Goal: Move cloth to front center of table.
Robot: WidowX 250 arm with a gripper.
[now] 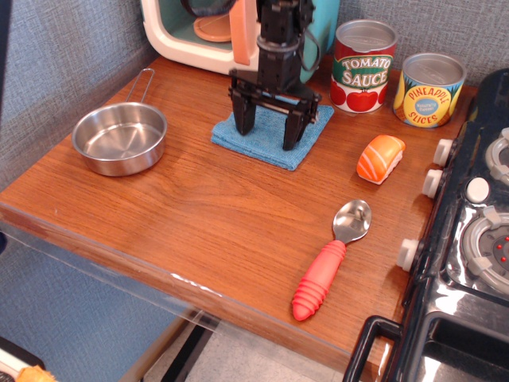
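The blue terry cloth (262,142) lies flat on the brown wood-grain table (199,223), toward the back center. My black gripper (267,134) hangs straight down over the cloth with its jaws wide open, one finger (242,119) at the cloth's left part and the other (293,130) at its right part. The fingertips are at or just above the cloth's surface; I cannot tell if they touch. The gripper holds nothing.
A steel pan (120,137) sits at the left. A tomato sauce can (363,66) and a pineapple can (429,89) stand at the back right. A toy sushi piece (380,158) and a red-handled spoon (330,261) lie to the right. A black toy stove (469,239) borders the right edge.
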